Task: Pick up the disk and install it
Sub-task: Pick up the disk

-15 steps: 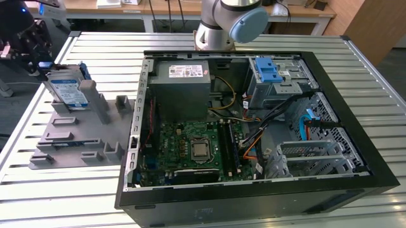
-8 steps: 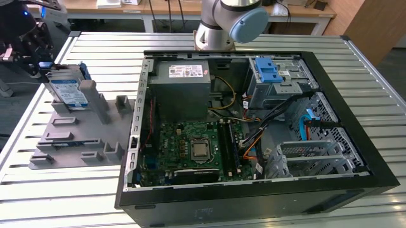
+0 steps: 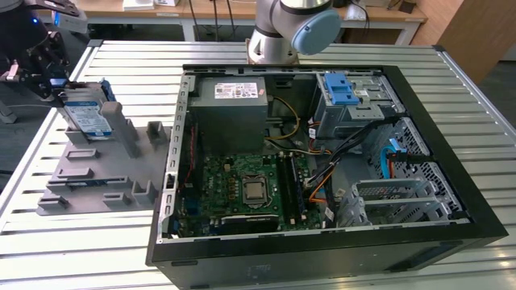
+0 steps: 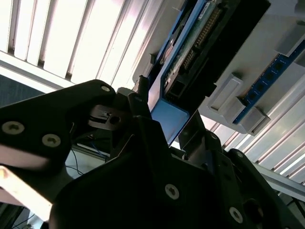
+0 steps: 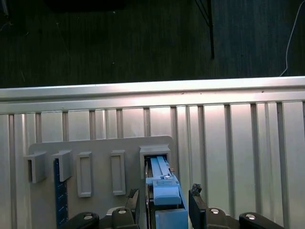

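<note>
The disk (image 3: 87, 118) stands upright on its edge in a slot of the grey holder (image 3: 105, 175) on the exterior view's left, its white-and-blue label facing out and a blue carrier around it. My black gripper (image 3: 58, 90) sits at the disk's upper far end. In the first wrist view the two fingers (image 5: 196, 196) stand on either side of the disk's blue carrier (image 5: 164, 186) with a small gap on each side, so the gripper (image 5: 164, 198) is open. In the second wrist view the carrier's end (image 4: 167, 119) lies between the fingers (image 4: 138, 98).
An open black computer case (image 3: 475, 199) lies on the slatted metal table (image 3: 475, 90) to the exterior view's right of the holder. Inside it are a metal drive cage with a blue latch (image 3: 342, 90), a grey power-supply box (image 3: 229, 103) and cables. The arm's base (image 3: 282, 30) stands behind the case.
</note>
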Motion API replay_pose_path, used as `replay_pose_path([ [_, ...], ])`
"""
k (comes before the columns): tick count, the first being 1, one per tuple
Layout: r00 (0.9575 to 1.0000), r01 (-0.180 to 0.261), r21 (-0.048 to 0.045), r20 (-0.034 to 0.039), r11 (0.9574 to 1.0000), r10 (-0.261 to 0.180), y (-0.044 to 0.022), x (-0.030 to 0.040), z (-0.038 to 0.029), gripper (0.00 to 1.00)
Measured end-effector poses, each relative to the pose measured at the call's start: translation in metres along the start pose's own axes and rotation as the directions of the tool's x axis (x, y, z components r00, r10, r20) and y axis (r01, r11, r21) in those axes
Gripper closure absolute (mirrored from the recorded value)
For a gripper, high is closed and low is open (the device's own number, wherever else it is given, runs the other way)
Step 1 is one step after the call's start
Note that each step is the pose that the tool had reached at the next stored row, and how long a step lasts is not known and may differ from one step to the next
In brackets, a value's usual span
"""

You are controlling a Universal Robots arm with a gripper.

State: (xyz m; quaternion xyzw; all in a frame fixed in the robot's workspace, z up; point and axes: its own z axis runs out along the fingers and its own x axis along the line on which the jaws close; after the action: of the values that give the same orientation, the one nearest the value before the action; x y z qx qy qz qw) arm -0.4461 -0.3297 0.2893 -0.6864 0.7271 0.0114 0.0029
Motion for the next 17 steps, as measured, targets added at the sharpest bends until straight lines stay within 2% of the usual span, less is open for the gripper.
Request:
replay_pose_path([
  [1,1.0,0.0,0.0002,0.0,1.0,0.0,0.0,0.0,0.0001,0.49],
  [2,1.0,0.0,0.0004,0.0001,1.0,0.0,0.0,0.0,0.0002,0.55],
  [4,1.0,0.0,0.0005,-0.0001,1.0,0.0,0.0,0.0,0.0002,0.55],
  [5,1.0,0.0,0.0006,-0.0007,1.0,0.0,0.0,0.0,0.0002,0.61],
  [8,1.0,0.0,0.0007,-0.0022,1.0,0.0,0.0,0.0,0.0003,0.61],
  [13,0.9999,0.0,0.0009,-0.011,1.0,0.0,0.0,0.0003,0.0004,0.6],
  [14,0.9999,0.0,0.0009,-0.0117,1.0,0.0,0.0,0.0004,0.0004,0.54],
  [17,0.9999,0.0,0.0015,-0.0127,1.0,0.0,-0.0006,0.0005,0.001,0.54],
])
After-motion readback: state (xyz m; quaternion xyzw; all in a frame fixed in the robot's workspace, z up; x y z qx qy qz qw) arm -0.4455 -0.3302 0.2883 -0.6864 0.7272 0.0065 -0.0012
